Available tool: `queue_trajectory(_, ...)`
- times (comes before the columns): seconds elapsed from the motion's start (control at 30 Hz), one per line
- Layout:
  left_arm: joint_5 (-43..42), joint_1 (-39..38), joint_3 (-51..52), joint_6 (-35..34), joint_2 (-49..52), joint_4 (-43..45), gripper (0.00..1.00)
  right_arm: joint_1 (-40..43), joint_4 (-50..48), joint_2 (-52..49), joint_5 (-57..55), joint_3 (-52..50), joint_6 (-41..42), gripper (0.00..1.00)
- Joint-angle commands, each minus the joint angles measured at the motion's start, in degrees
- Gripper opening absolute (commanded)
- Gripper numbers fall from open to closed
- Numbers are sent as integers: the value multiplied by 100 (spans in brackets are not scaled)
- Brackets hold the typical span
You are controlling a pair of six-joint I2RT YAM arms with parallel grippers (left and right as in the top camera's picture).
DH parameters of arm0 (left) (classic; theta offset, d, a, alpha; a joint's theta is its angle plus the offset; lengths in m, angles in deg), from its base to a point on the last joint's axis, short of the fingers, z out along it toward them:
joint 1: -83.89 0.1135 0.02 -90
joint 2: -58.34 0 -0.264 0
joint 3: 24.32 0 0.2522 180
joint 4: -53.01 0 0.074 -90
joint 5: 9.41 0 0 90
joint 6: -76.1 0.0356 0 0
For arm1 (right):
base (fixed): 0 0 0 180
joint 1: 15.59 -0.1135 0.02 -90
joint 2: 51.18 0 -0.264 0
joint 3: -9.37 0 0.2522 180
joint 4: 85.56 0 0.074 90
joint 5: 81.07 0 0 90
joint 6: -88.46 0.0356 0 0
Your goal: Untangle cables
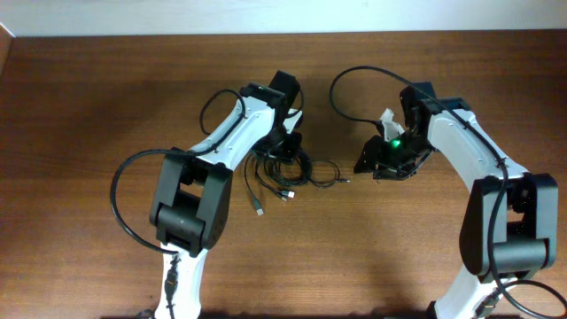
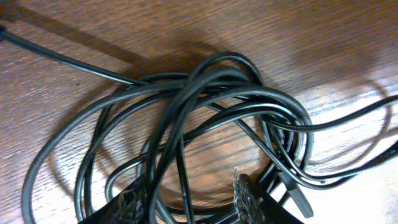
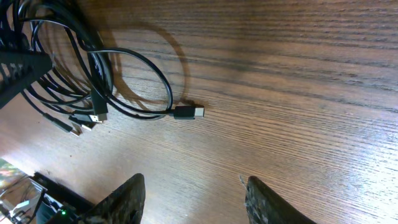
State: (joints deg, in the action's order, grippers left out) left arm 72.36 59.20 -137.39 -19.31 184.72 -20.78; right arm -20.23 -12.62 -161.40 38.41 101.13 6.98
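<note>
The cables (image 1: 297,173) lie as one tangled black bundle on the wooden table, just right of centre-left. My left gripper (image 1: 285,149) is down on the bundle's upper left part. In the left wrist view the cables (image 2: 205,106) loop over one another, and my left gripper (image 2: 189,202) stands open with a few strands running loose between its fingers (image 2: 245,196). My right gripper (image 1: 376,164) hovers to the right of the bundle. Seen from its wrist, the right gripper (image 3: 193,199) is open over bare wood, apart from the cables (image 3: 93,74) and a loose plug (image 3: 188,112).
Thicker arm wires (image 1: 133,195) arc beside the left arm, and another wire loop (image 1: 350,89) rises by the right arm. A plug end (image 1: 258,211) trails toward the front. The table's far edge (image 1: 177,35) runs along the back. Both arm bases stand at the front.
</note>
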Motion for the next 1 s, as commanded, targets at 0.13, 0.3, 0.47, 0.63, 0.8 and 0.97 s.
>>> queue_trajectory(0.13, -61, -2, 234, 247, 0, 243, 0, 22, 33, -15, 22, 55, -330, 52)
queue_trajectory(0.3, -1471, 254, -149, 942, -330, -190, 0, 22, 413, 57, 1421, 83, -1978, 52)
queue_trajectory(0.47, -2848, 544, -181, 1285, -579, -367, 0, 22, 387, 490, 1860, 232, -2487, 52)
queue_trajectory(0.63, -4238, 949, -181, 2594, -579, -835, 0, 15, 234, 595, 2356, 516, -2911, 52)
queue_trajectory(0.8, -4238, 990, -179, 4813, -577, -1390, 0, -173, -144, 592, 2402, 527, -2911, 52)
queue_trajectory(0.97, -4238, 1097, -179, 5333, -577, -946, 0, -636, -155, 592, 2365, 527, -2531, 43)
